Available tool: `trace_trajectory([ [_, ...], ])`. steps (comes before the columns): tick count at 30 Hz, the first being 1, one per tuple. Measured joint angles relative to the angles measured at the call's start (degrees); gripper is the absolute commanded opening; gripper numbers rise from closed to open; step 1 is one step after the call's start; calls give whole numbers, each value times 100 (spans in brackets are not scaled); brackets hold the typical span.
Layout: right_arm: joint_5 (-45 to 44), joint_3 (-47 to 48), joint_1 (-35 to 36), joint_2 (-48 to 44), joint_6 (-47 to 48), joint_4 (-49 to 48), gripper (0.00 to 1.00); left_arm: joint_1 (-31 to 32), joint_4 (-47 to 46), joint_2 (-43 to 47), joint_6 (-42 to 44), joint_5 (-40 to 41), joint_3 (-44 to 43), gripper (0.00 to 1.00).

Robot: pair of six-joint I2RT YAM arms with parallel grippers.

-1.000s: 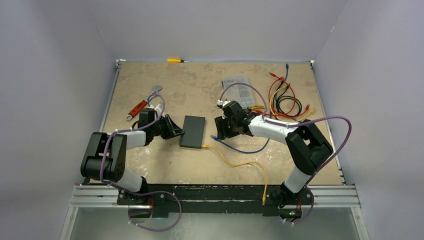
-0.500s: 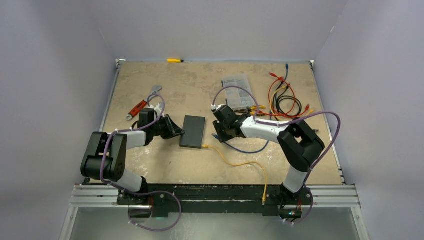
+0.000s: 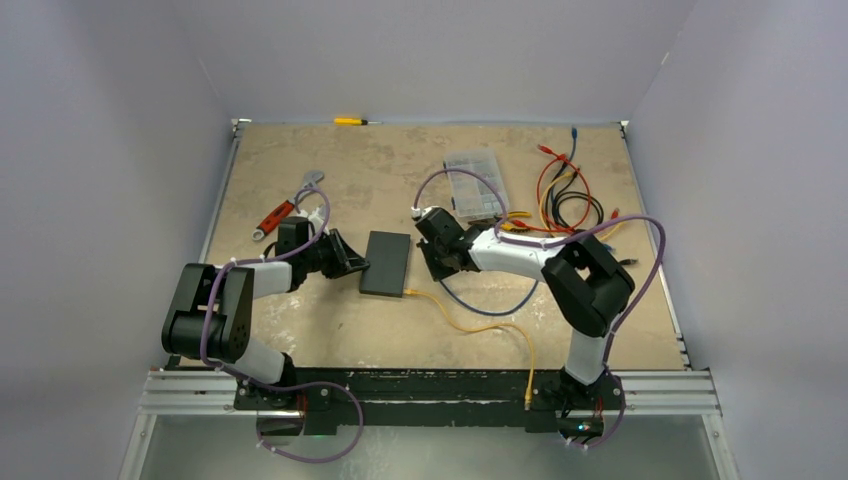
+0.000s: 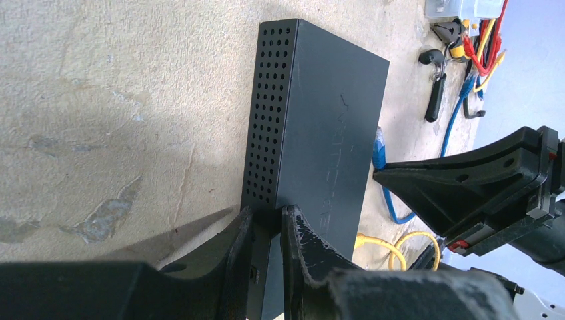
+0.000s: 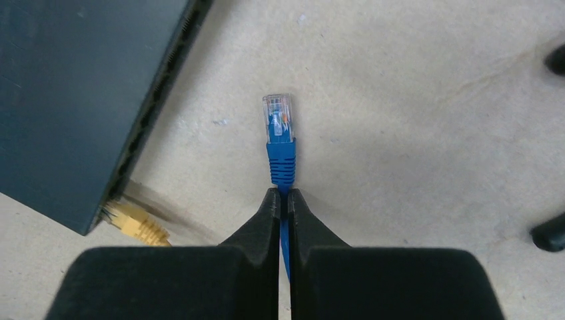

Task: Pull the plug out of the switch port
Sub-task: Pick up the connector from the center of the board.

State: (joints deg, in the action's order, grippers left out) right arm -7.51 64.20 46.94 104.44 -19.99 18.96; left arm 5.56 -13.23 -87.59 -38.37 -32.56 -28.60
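Observation:
The switch (image 3: 387, 263) (image 4: 320, 133) (image 5: 73, 100) is a flat matte-black box lying mid-table. My left gripper (image 3: 358, 266) (image 4: 266, 217) is shut on its left edge. A yellow plug (image 5: 136, 223) (image 3: 411, 292) sits in a port at the switch's near corner. A blue plug (image 5: 278, 130) lies free on the table to the right of the switch, in no port. My right gripper (image 3: 437, 268) (image 5: 284, 193) is shut on the blue cable just behind that plug's boot.
The yellow cable (image 3: 500, 330) trails toward the table's near edge. A clear organiser box (image 3: 474, 185) and a tangle of coloured cables (image 3: 570, 200) lie at the back right. A red-handled wrench (image 3: 285, 208) lies at the left and a yellow screwdriver (image 3: 352, 121) at the far edge.
My right arm has swung left toward the switch, and its jaws have gone from open to shut on the blue cable. The left arm and switch have not moved.

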Motion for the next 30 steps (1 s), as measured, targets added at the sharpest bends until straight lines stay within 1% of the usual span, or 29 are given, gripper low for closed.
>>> trace_trajectory([
  [6, 221, 264, 0, 199, -42, -7, 0, -2, 2, 2, 0, -2, 0, 13],
  [14, 321, 474, 0, 142, -114, 13, 0, -2, 4, 2, 0, -2, 0, 14],
  [24, 538, 699, -66, -807, -212, -144, 0, 2, 39, 50, 2, 39, 2, 16],
  [30, 979, 737, -363, -1279, -256, -387, 0, 11, 61, 72, 2, 66, 2, 16],
])
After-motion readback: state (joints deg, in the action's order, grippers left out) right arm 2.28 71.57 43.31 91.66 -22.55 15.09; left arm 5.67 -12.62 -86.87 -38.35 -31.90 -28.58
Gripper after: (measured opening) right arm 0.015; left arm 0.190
